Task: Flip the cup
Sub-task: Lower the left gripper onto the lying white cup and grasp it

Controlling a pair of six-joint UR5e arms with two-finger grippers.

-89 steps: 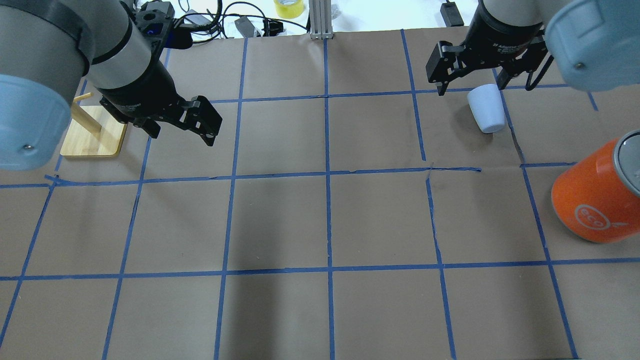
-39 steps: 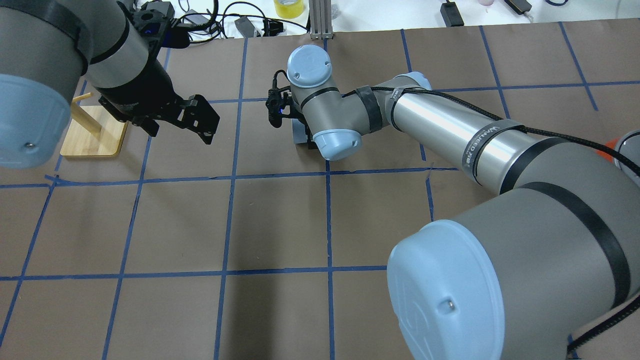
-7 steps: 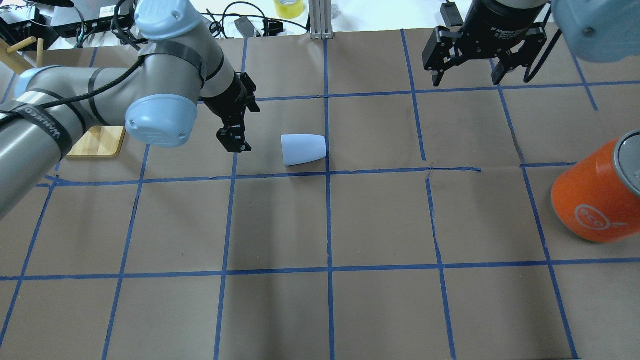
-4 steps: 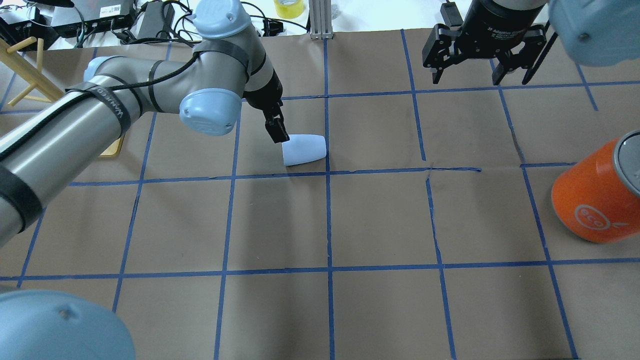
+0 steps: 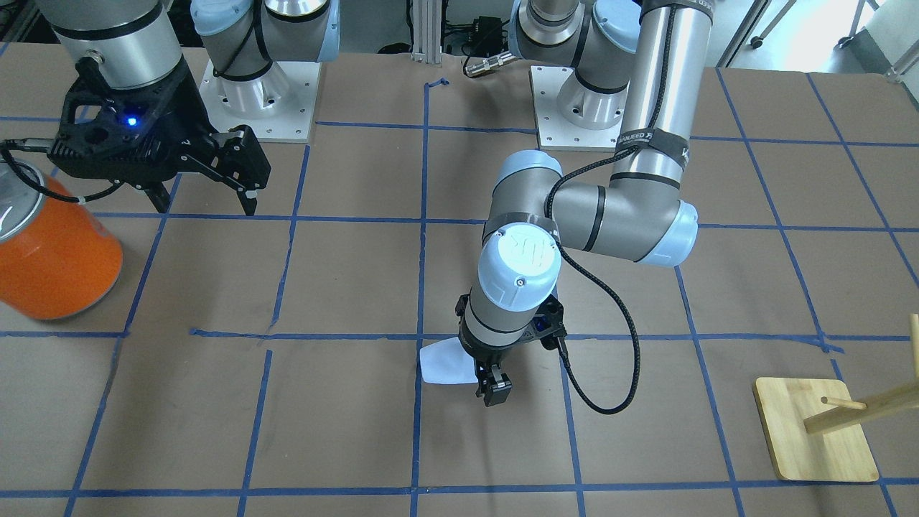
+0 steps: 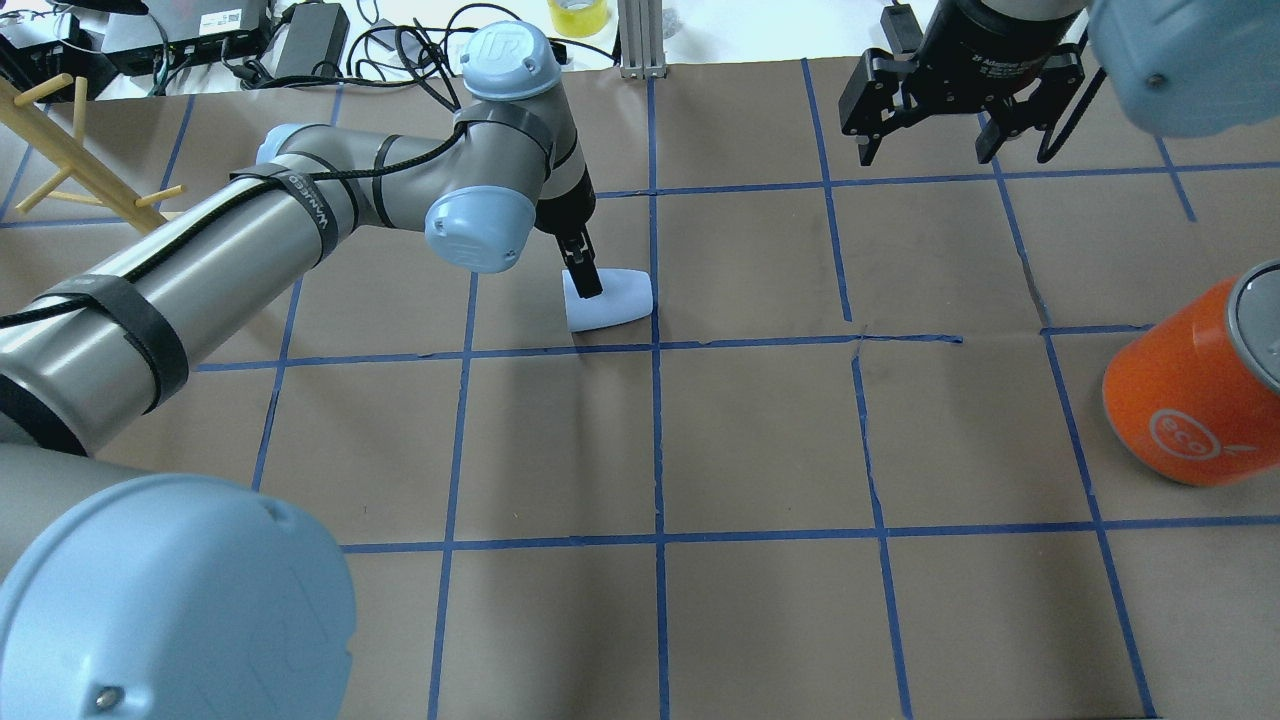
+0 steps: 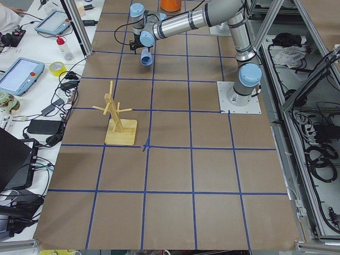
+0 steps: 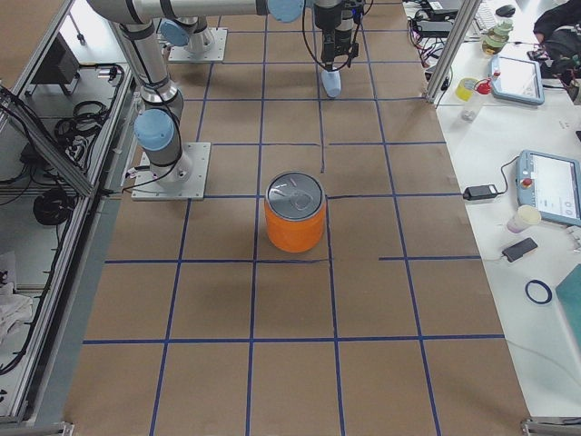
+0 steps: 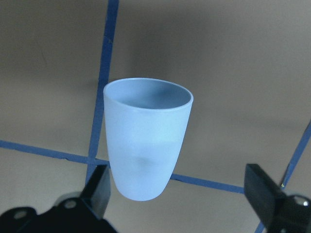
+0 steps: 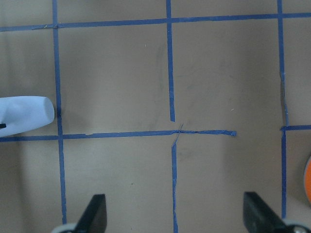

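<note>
Two tools open, one cup lying on its side.
The cup (image 6: 622,302) rests on its side on the counter (image 6: 760,440), with its narrow base at a blue tape line (image 6: 657,420) and its mouth turned toward the robot's left. The left tool (image 9: 177,177) points down over it with its jaws spread wide. In the wrist view the cup lies between the two fingers, closer to one of them, and is not gripped; whether that finger touches it cannot be told. The right tool (image 6: 925,140) hangs well apart on the robot's right, jaws open and empty. An orange can (image 6: 1190,390) stands well in from the counter's right edge.
</note>
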